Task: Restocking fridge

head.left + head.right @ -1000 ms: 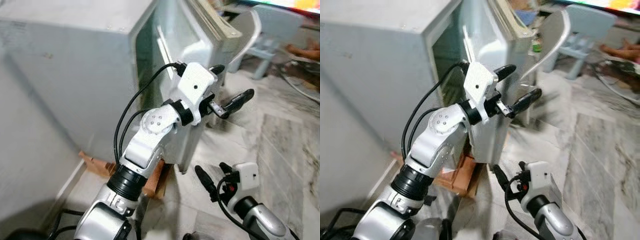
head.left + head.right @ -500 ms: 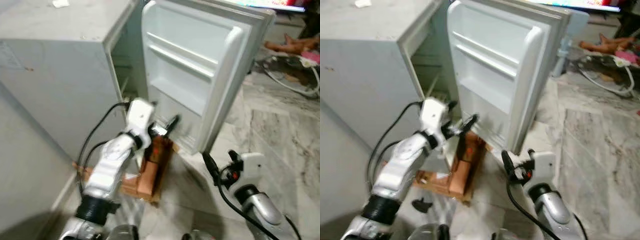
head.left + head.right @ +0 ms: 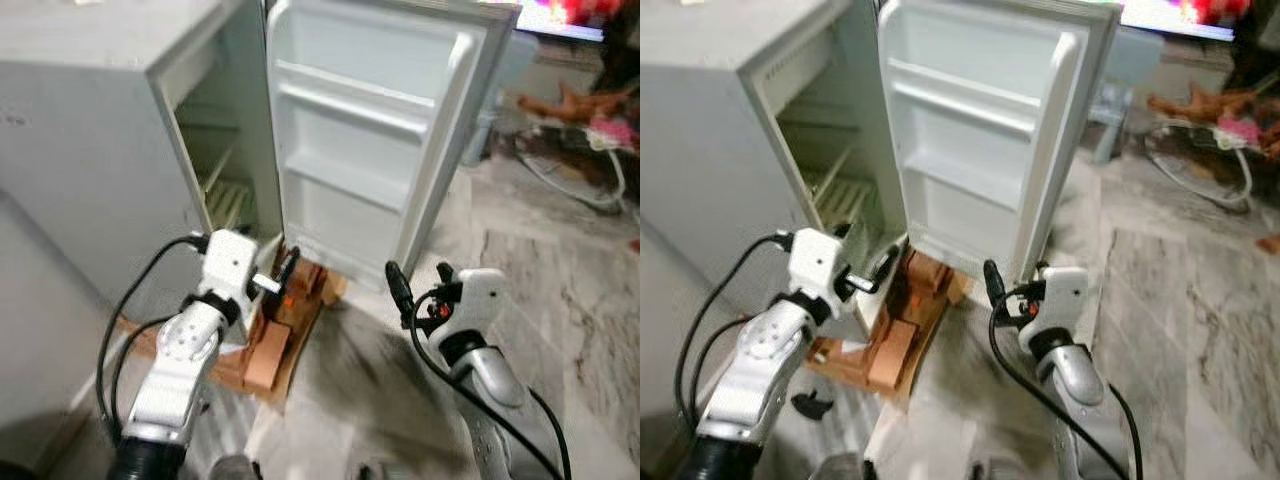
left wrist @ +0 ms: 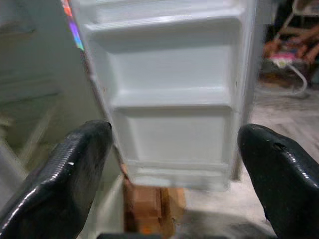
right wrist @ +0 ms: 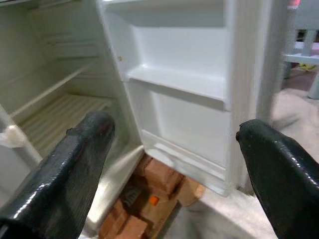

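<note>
Left eye view: fridge door (image 3: 380,150) open, bricks (image 3: 290,320) beneath; both end effectors wide.

My left arm (image 3: 185,360), lower left of the head view, is silver with a white wrist housing and looping black cables. My right arm (image 3: 480,365), lower right, matches it. Glossy black fingers (image 4: 60,174) edge both wrist views.

Fridge door (image 3: 380,150): smooth, glossy white moulded plastic liner with moulded shelves. Fridge cabinet (image 3: 80,160): matt grey painted metal outside, pale plastic inside. Bricks (image 3: 285,320) beneath the fridge: rough reddish-brown, matt. Floor (image 3: 560,290): polished, veined marble-like tiles. Left gripper (image 4: 172,169) fingers (image 4: 65,174): glossy black plastic. Robot arms: brushed silver metal with white plastic wrist housings.
</note>
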Controlling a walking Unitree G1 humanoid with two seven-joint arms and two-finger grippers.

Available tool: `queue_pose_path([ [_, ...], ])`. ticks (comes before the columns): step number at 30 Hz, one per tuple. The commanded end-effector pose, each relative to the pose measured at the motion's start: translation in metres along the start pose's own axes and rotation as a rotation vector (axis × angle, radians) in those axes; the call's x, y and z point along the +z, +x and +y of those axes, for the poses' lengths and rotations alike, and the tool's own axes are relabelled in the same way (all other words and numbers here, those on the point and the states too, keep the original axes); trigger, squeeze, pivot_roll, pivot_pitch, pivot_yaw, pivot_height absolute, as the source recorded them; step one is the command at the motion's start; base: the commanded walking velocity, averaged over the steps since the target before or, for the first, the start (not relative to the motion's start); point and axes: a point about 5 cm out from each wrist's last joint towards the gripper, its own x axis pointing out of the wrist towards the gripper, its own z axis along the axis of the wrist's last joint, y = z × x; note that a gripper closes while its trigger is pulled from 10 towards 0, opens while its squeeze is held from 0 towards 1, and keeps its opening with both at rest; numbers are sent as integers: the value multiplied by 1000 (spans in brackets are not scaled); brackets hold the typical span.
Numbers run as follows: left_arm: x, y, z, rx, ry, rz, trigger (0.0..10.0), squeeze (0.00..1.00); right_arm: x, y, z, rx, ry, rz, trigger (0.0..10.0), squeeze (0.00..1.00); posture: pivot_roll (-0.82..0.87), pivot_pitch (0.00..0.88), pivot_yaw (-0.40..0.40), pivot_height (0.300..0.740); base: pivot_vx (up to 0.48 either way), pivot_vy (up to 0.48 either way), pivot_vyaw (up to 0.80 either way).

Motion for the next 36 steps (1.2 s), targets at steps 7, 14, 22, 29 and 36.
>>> queue_pose_path([
  [7, -2, 2, -15, -66, 17, 13, 10000, 0, 2, 0, -4, -29, -10, -11, 10000, 0, 68, 71, 11, 740, 383, -284, 0],
  [14, 4, 22, -7, -51, 52, 8, 10000, 0, 0, -1, -1, -37, -4, -13, 10000, 0, 52, 53, 13, 740, 471, 0, 0],
  [22, 2, 30, -10, -47, 54, 12, 10000, 0, -1, -2, -2, -39, -10, -13, 10000, 0, 39, 44, 20, 740, 480, 0, 0],
  [29, 1, 38, -17, -71, 60, 5, 10000, 0, -1, -1, -3, -38, -16, -12, 10000, 0, 36, 38, 14, 740, 480, 0, 0],
  [36, 9, 53, -21, -110, 70, -17, 10000, 0, -1, 0, -2, -34, -23, -16, 10000, 0, 33, 37, 13, 740, 480, 0, 0],
])
